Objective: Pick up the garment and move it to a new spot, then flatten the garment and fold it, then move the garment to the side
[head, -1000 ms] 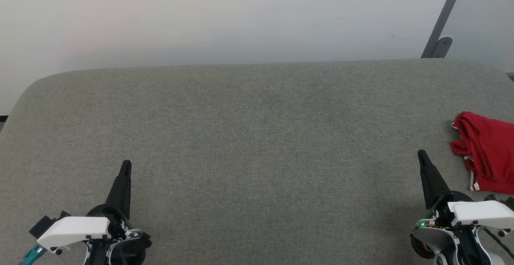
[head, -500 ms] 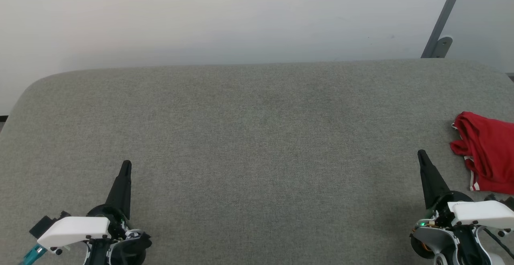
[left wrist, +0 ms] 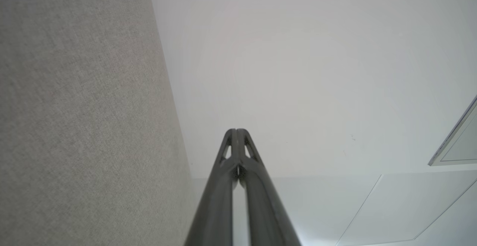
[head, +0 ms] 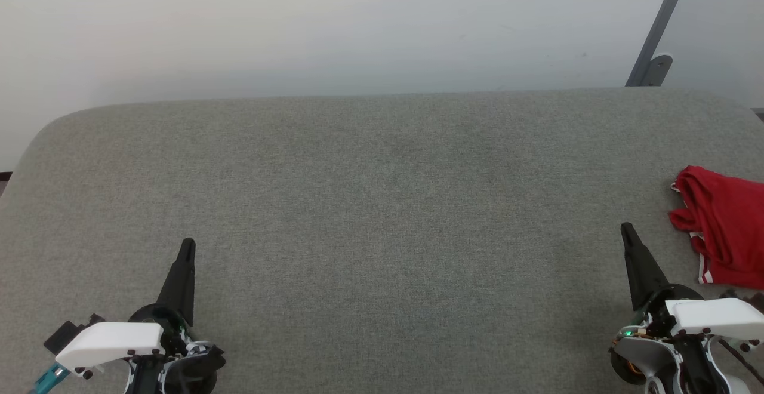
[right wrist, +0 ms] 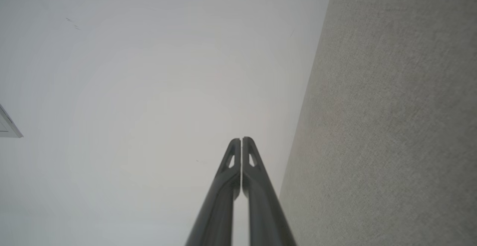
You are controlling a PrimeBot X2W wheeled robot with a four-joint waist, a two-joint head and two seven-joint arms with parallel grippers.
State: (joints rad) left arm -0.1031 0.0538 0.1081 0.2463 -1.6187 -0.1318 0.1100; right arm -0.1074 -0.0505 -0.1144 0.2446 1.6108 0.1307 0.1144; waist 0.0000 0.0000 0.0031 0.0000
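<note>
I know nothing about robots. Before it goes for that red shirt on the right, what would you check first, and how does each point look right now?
1. Sight of the garment: ok. It lies bunched on the grey surface at the head view's right edge, partly cut off.
2. The right gripper is near the garment: ok. It sits just left of it and is not touching it.
3. The right gripper is open for a grasp: not ok. Its fingers are pressed together.
4. The left gripper is free: ok. It is shut on nothing.
5. Where the collar or hem lies: cannot tell. The fabric is crumpled.
</note>
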